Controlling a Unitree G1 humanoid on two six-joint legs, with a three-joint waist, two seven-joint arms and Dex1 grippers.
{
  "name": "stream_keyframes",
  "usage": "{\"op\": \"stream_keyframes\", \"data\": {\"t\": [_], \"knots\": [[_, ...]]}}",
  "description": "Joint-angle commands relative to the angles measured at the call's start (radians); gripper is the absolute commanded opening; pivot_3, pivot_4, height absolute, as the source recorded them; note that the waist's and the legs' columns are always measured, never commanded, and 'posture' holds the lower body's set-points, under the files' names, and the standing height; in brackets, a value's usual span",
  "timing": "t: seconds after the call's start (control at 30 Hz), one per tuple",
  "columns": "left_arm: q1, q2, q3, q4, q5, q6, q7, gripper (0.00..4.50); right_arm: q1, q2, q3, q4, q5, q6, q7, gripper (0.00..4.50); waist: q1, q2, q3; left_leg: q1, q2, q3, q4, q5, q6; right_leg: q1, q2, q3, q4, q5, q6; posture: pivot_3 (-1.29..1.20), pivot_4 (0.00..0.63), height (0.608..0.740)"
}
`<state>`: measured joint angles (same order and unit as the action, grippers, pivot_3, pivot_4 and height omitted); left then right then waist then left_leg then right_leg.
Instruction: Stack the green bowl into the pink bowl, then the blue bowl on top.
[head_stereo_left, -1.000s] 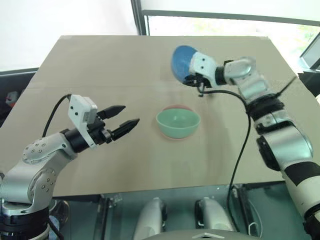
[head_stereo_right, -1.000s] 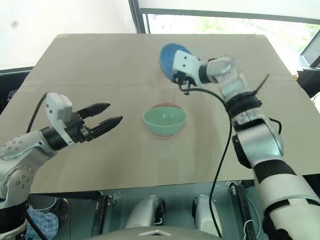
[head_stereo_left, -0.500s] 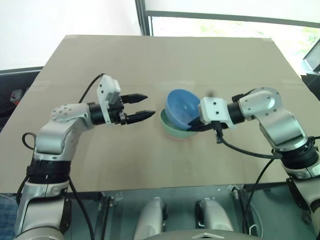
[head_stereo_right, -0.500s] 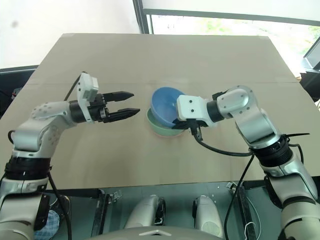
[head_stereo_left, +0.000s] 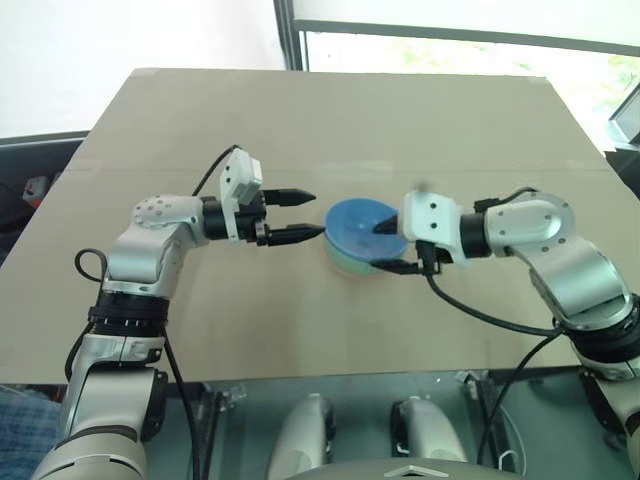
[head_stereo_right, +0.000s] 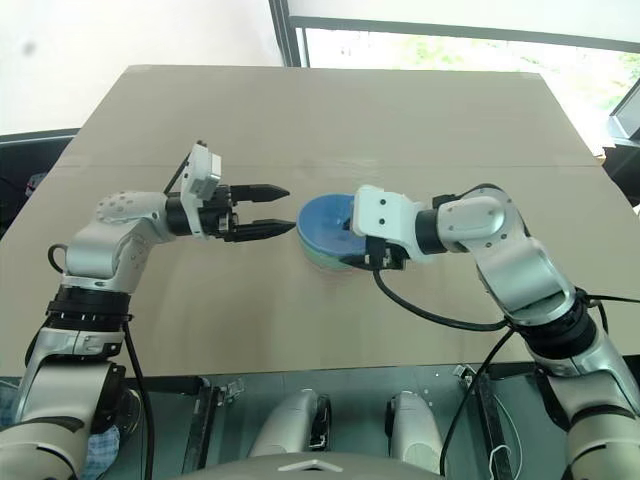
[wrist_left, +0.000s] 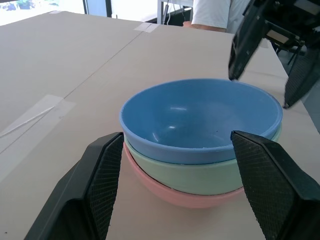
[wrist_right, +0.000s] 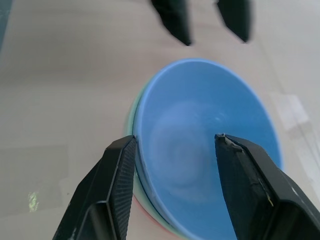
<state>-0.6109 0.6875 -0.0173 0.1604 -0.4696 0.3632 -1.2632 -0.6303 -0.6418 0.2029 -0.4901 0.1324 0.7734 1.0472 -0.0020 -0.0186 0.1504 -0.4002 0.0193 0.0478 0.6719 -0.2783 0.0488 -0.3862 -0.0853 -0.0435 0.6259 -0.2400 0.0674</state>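
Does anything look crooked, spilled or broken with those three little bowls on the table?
Nothing stands out. The blue bowl sits level inside the green bowl, which sits in the pink bowl, all upright and unchipped on the table. The right gripper is open around the blue bowl's rim.

The three bowls sit nested in one stack, upright, near the middle of the left eye view. The pink bowl (wrist_left: 200, 196) is at the bottom, showing as a salmon band of rounded wall. The green bowl (wrist_left: 200, 172) sits inside it, a pale mint band above the pink. The blue bowl (wrist_left: 200, 117) is on top, bright sky blue, smooth and empty, its rim roughly level.
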Motion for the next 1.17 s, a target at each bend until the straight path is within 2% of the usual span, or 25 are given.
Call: {"op": "stream_keyframes", "data": {"t": [0.03, 0.3, 0.4, 0.5, 0.57, 0.73, 0.83, 1.17], "knots": [[0.034, 0.017, 0.030, -0.065, -0.012, 0.000, 0.001, 3.64, 0.072, -0.053, -0.150, 0.002, 0.020, -0.030, -0.049, 2.68, 0.002, 0.000, 0.000, 0.000, 0.000, 0.000, 0.000, 0.000, 0.000, 0.000, 0.000, 0.000, 0.000, 0.000, 0.000, 0.00, 0.150, 0.740], [0.196, 0.057, 0.107, -0.202, -0.054, 0.043, 0.039, 3.64, 0.396, -0.095, -0.467, 0.068, 0.097, -0.192, -0.096, 2.68, 0.014, 0.000, 0.000, 0.000, 0.002, 0.001, -0.001, 0.000, 0.001, 0.000, 0.000, 0.001, -0.001, 0.000, 0.000, 0.00, 0.150, 0.740], [0.264, 0.074, 0.144, -0.253, -0.040, 0.073, 0.111, 3.64, 0.568, -0.099, -0.598, 0.080, 0.161, -0.259, -0.032, 2.68, 0.019, -0.001, -0.001, 0.002, 0.003, 0.001, 0.000, 0.000, 0.001, 0.001, 0.000, 0.001, -0.001, 0.000, 0.000, 0.00, 0.150, 0.740], [0.308, 0.083, 0.185, -0.283, 0.011, 0.050, 0.208, 3.64, 0.696, -0.096, -0.680, 0.085, 0.228, -0.351, 0.042, 2.68, 0.017, -0.001, -0.001, 0.003, 0.003, 0.001, 0.000, -0.001, 0.001, 0.003, -0.001, 0.002, -0.002, 0.000, 0.000, 0.00, 0.150, 0.740], [0.333, 0.102, 0.222, -0.297, -0.016, 0.083, 0.217, 3.64, 0.752, -0.100, -0.715, 0.118, 0.257, -0.413, 0.086, 2.68, 0.016, -0.001, -0.001, 0.005, 0.003, 0.000, 0.001, -0.001, 0.001, 0.005, -0.001, 0.002, -0.003, 0.000, 0.000, 0.00, 0.150, 0.740], [0.392, 0.155, 0.269, -0.294, -0.017, 0.067, 0.189, 3.64, 0.788, -0.099, -0.767, 0.221, 0.312, -0.543, 0.144, 2.68, 0.012, -0.001, -0.001, 0.010, 0.003, 0.002, 0.001, -0.001, 0.001, 0.007, -0.001, 0.004, -0.001, 0.000, 0.000, 0.00, 0.150, 0.740], [0.409, 0.153, 0.283, -0.305, -0.012, 0.061, 0.214, 3.64, 0.796, -0.099, -0.767, 0.236, 0.339, -0.574, 0.154, 2.68, 0.016, -0.001, -0.001, 0.010, 0.003, 0.002, 0.000, -0.001, 0.001, 0.007, -0.001, 0.004, -0.001, 0.000, 0.000, 0.00, 0.150, 0.740], [0.468, 0.143, 0.295, -0.340, 0.008, 0.009, 0.277, 3.64, 0.712, -0.101, -0.680, 0.266, 0.349, -0.616, 0.093, 2.68, 0.014, -0.001, -0.001, 0.010, 0.003, 0.002, 0.000, -0.001, 0.001, 0.007, -0.001, 0.004, -0.002, 0.000, -0.001, 0.00, 0.150, 0.740]]}}
